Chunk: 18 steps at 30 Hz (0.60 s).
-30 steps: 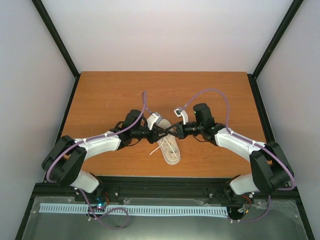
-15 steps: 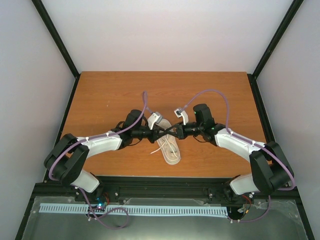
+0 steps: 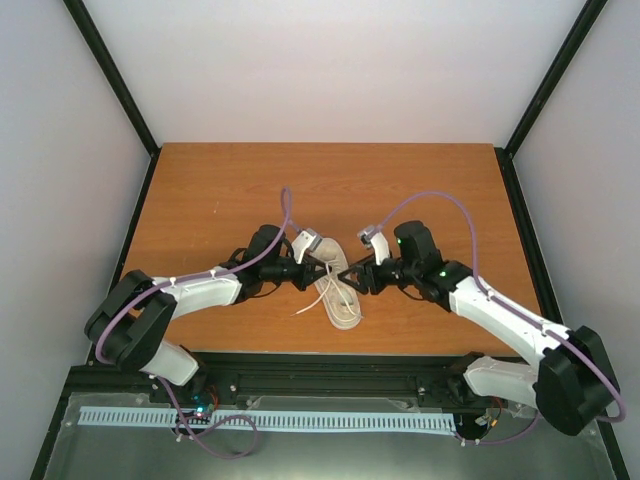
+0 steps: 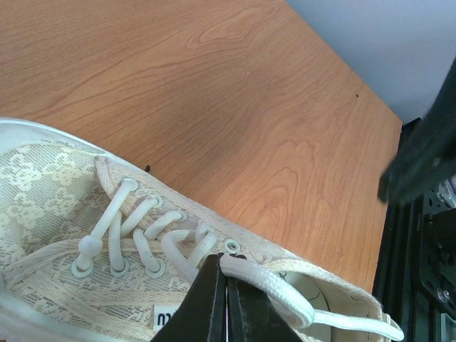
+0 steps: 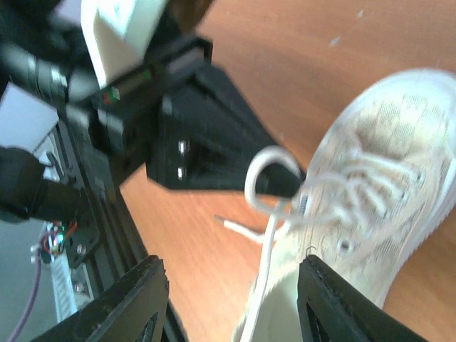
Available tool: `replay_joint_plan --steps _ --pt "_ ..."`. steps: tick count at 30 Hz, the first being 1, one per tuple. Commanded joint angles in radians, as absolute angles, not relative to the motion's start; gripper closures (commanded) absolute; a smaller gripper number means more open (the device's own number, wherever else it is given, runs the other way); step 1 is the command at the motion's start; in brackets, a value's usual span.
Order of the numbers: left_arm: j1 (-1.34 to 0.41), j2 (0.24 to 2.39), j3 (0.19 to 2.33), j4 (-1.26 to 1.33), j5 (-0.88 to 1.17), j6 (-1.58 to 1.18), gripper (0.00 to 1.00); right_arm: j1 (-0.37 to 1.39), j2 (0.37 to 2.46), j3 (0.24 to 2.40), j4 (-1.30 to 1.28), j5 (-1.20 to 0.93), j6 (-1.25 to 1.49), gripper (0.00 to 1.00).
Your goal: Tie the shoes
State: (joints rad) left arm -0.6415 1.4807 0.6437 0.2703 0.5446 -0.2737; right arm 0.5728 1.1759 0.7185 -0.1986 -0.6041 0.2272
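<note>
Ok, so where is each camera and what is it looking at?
Top camera: high behind the robot, looking down at the table, sneaker, left arm and right arm.
Left wrist camera: on the left arm, looking along its left claw, shut on a lace.
Right wrist camera: on the right arm, looking past its open right claw at the left claw.
All three share the sneaker.

My left arm (image 3: 195,290) and right arm (image 3: 500,310) both reach inward from their bases, elbows out, wrists facing each other at the middle. The left gripper (image 3: 319,272) has its jaws pinched tight on a lace loop (image 4: 271,288). The right gripper (image 3: 352,280) sits just beside it, jaws spread wide.
</note>
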Motion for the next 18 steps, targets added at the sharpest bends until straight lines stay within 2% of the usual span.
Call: replay_joint_plan --steps 1,5,18 --pt "-0.637 1.448 0.647 0.309 0.547 -0.284 0.99 0.621 1.114 0.624 -0.263 -0.549 0.231 0.5" --pt "-0.637 1.453 0.647 0.305 0.542 -0.287 0.99 0.669 1.097 0.586 -0.252 -0.499 0.253 0.51" --pt "-0.637 1.468 0.656 0.307 0.544 -0.295 0.99 0.733 1.196 0.61 -0.224 -0.465 0.243 0.74"
